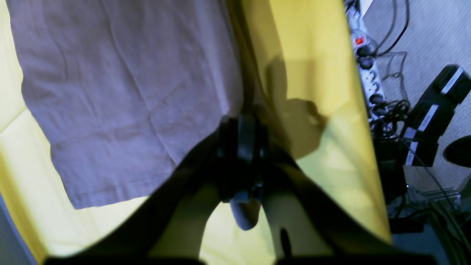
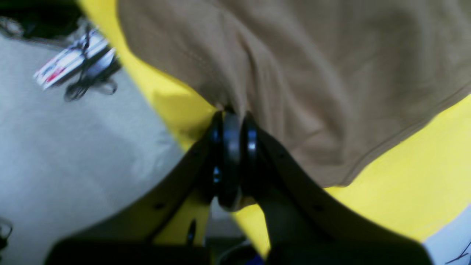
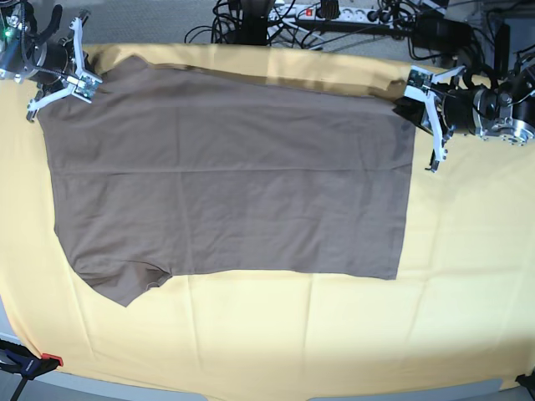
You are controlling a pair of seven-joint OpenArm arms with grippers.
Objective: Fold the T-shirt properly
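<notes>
Item: T-shirt (image 3: 226, 192), brown, plain, spread over a yellow cloth (image 3: 334, 334) that covers the table, with its far edge lifted well off the cloth. Long axis runs across the base view, collar end toward that view's left, hem toward its right; one short sleeve shows at the near-left corner, and the far edge appears close to the cloth's back margin. Right gripper (image 2: 232, 121): at the far-left corner of the garment in the base view, jaws pressed together on a pinch of the shirt's edge, fabric gathering into creases where it enters the jaws. Left gripper (image 1: 245, 132): at the far-right corner in the base view, jaws together at the shirt's edge; the wrist view is too dark at the tips to confirm that fabric sits between them, though a grip on the hem corner seems likely. Relation governing the next move: both grippers sit on the far long edge, each nearest its own corner, with the whole body of the shirt extending from the jaws toward the near side. Containers: none in view. Also present: power strip (image 1: 368, 70) and cables on the floor beyond the table.
</notes>
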